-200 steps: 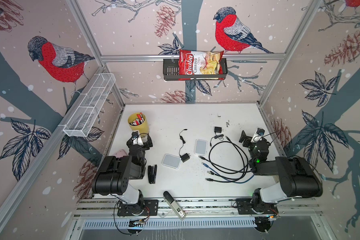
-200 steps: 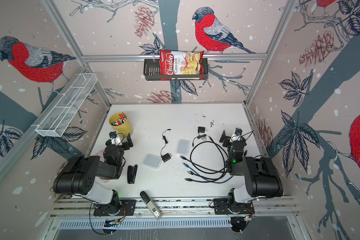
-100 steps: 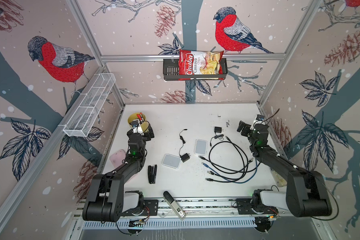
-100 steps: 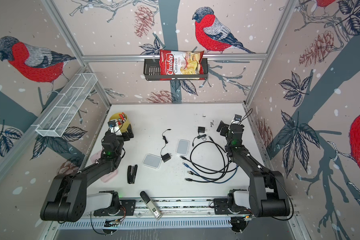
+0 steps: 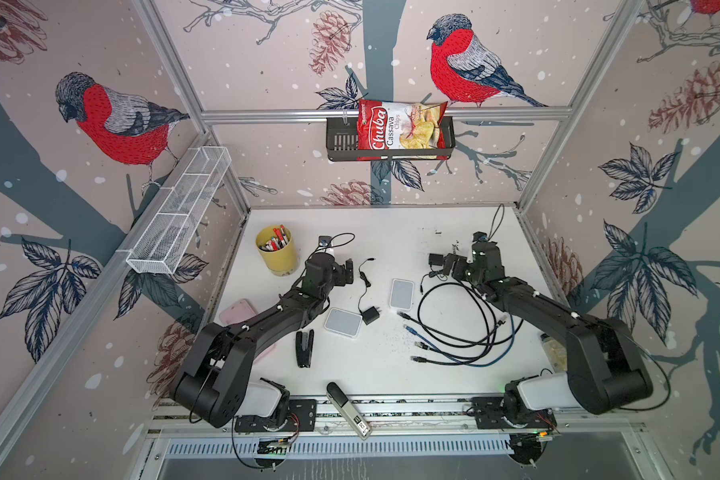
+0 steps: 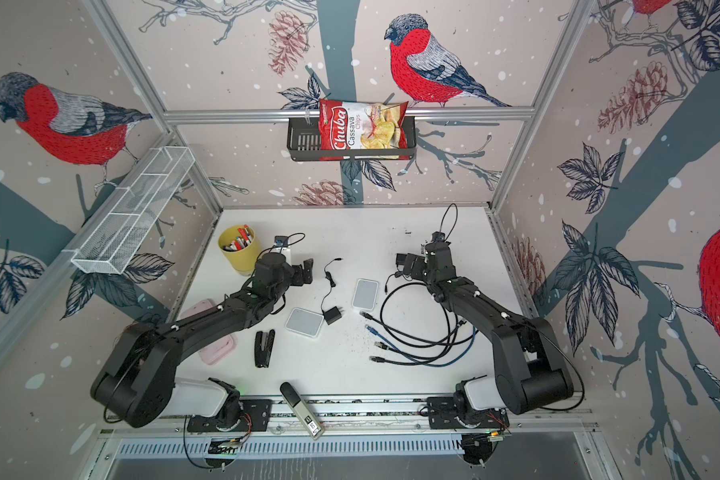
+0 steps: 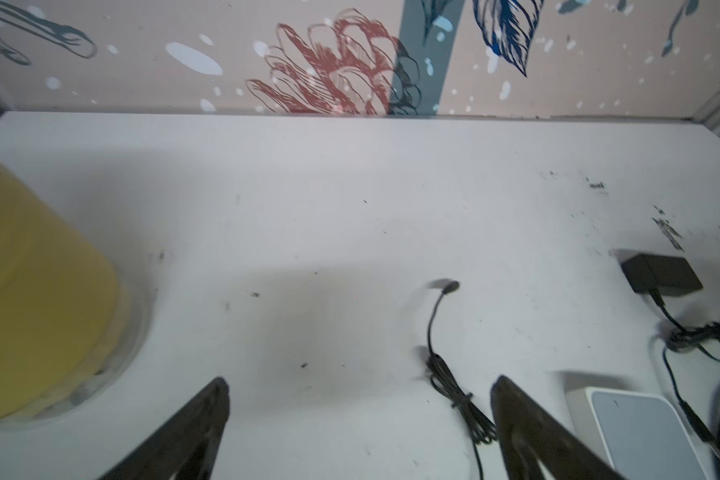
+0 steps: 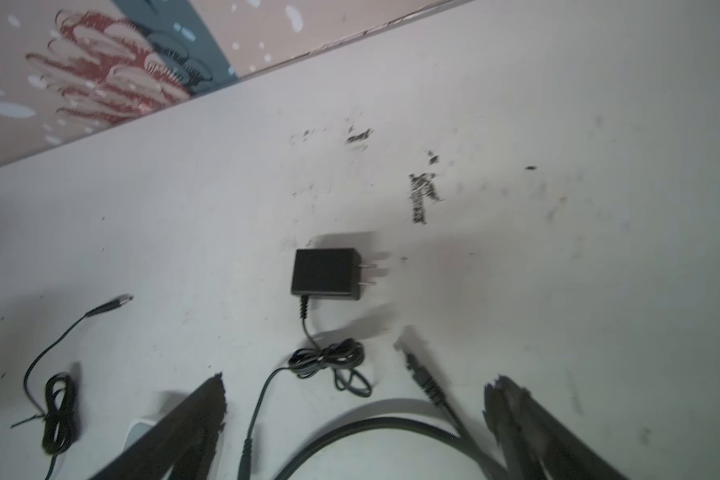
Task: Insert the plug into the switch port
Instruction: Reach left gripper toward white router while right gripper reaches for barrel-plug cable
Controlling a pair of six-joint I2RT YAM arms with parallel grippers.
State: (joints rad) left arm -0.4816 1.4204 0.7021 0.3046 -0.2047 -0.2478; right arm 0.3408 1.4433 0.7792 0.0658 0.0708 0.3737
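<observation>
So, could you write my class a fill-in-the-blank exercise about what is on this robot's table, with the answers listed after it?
1. The markers stand in a ____ cup.
2. On the left gripper and the right gripper, the jaws stand ____.
3. The white switches number ____.
4. The stapler lies on the ____ arm's side.

Missing words: yellow; open; two; left.

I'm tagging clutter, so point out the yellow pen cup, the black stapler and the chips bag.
yellow pen cup (image 5: 285,261), in a top view, on its side wall.
black stapler (image 5: 304,348), in a top view, middle of its body.
Chuba cassava chips bag (image 5: 400,129), in a top view, on its printed front.
</observation>
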